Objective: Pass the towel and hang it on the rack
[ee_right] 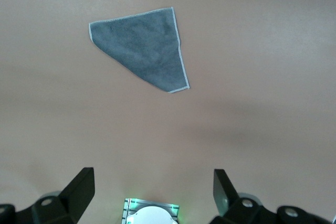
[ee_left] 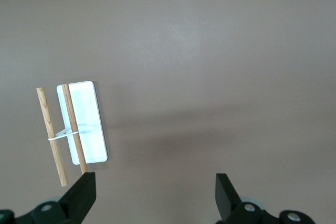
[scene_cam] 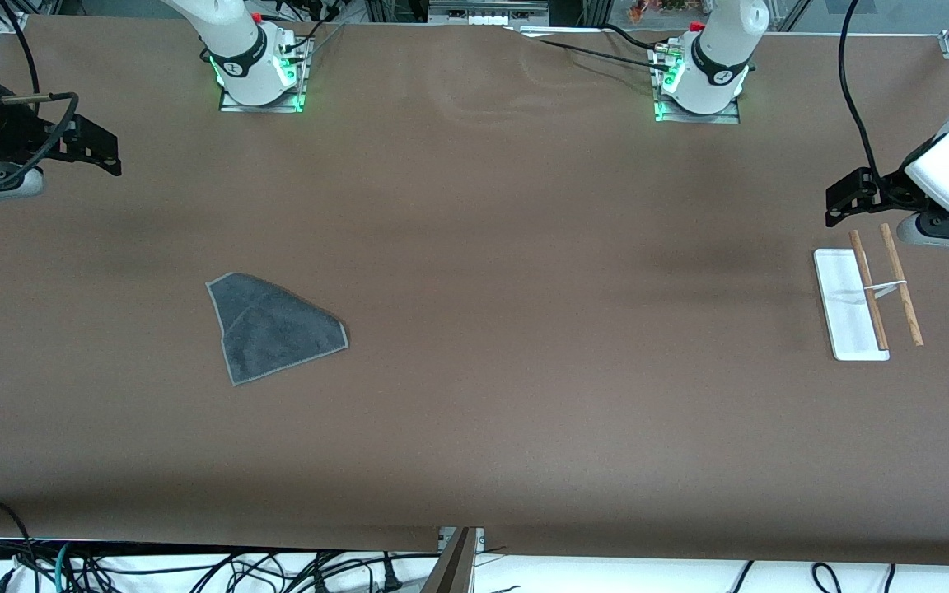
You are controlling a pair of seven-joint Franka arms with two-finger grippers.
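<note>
Two arms: both are waiting high up at the two ends of the table, and nothing is being held yet.

Front view, towel: the towel is lying flat toward the right arm's end of the table, folded into a pointy shape.
Front view, right gripper: the right gripper is hanging high over the table at its own end, with the towel lying nearer to the front camera than the spot under it, and more toward the middle.
Front view, rack: the rack is sitting toward the left arm's end, with its two sticks running toward the front camera.
Front view, left gripper: the left gripper is hanging high up, off to the side of the rack.
Front view, in the way: nothing is lying between the towel and the rack.

Left wrist view, fingers: the fingers are spread wide and holding nothing.
Left wrist view, rack: the rack is showing close by, off to one side of the open fingers.

Right wrist view, fingers: the fingers are spread wide and holding nothing.
Right wrist view, towel: the towel is lying well ahead, a bit off to one side.

Next move: I am thinking the right arm is the nearer one, so it should be reaching down for the towel first.
</note>
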